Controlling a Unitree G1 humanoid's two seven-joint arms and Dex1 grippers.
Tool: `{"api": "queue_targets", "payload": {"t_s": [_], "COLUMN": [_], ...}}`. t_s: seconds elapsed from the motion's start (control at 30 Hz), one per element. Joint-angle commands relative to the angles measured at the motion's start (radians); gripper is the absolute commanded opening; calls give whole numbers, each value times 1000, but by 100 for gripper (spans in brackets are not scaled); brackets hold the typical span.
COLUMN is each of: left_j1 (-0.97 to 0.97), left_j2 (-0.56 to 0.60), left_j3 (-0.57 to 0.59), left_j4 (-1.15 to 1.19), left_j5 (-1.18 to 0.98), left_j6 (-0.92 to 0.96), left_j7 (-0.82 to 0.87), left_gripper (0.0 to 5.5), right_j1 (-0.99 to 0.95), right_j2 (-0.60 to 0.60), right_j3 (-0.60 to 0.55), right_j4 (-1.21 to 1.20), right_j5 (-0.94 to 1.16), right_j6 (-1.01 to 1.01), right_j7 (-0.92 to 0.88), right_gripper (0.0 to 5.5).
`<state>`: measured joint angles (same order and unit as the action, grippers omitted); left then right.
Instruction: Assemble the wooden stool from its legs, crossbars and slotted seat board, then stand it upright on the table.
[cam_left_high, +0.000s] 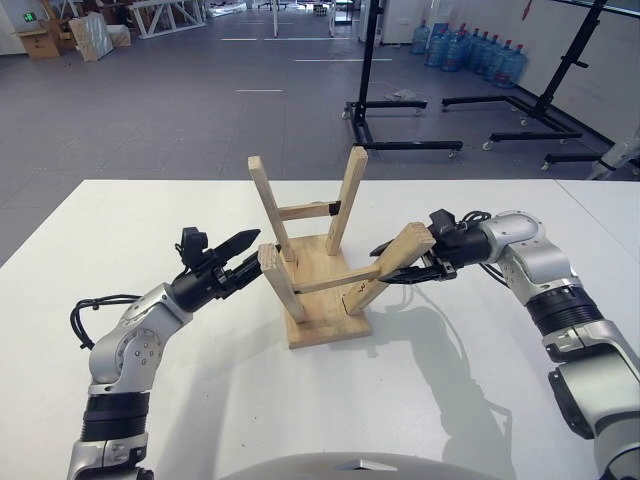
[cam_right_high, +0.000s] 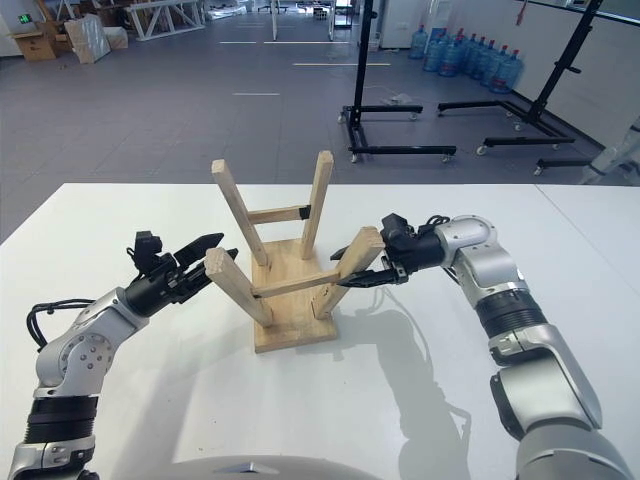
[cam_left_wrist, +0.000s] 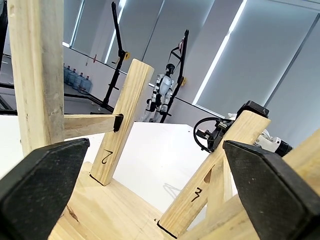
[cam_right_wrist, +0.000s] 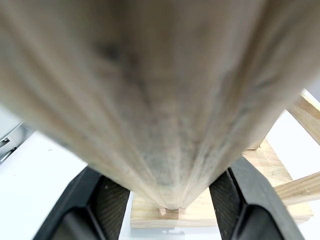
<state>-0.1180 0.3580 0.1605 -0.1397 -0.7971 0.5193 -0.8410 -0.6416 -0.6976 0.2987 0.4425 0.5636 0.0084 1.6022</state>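
Left eye view | pale wooden four-legged stool (cam_left_high: 312, 268) stood inverted, seat down, on white table (cam_left_high: 150, 220) | right gripper (cam_left_high: 383, 266) was opening around its near-right leg (cam_left_high: 405, 250); left gripper (cam_left_high: 255, 250) gaped empty beside another | we judged it light, stiff (joints may slip): grip legs low.

A: The stool (cam_left_high: 318, 262)?
B: Bare pale wood, matt, with the grain showing.
A: Tabletop (cam_left_high: 150, 220)?
B: White, smooth, slight sheen.
A: Right claw (cam_right_wrist: 167, 192)?
B: Black matt plastic; pads (cam_right_wrist: 114, 199) finely textured.
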Motion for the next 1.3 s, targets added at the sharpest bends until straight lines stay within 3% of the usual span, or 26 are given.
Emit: {"api": "queue_targets", "payload": {"t_s": [0.03,0.37,0.67,0.87,1.17,1.3], "left_j1": [-9,6,31,119,232,197], "left_j2": [-13,-6,-7,45,92,2], "left_j3": [-23,-10,1,-15,-148,-190], "left_j4": [7,11,-11,-21,19,85], "left_j5": [20,23,18,98,321,354], "left_j6": [-11,-6,3,-10,-83,-97], "left_j7": [3,-3,9,18,37,101], "left_gripper": [489,489,489,489,489,489], "right_j1": [27,46,182,389,583,598], "right_j2": [39,65,49,39,53,-15], "right_j3": [31,-31,-194,-283,-273,-188], "right_j4": [31,34,-86,-238,-381,-375], "right_j5": [-124,-201,-159,-171,-171,-394], "right_j6": [-7,10,33,34,84,-106], "right_j7": [-10,-31,-163,-305,-379,-403], "right_gripper": [241,417,417,417,417,417]}}
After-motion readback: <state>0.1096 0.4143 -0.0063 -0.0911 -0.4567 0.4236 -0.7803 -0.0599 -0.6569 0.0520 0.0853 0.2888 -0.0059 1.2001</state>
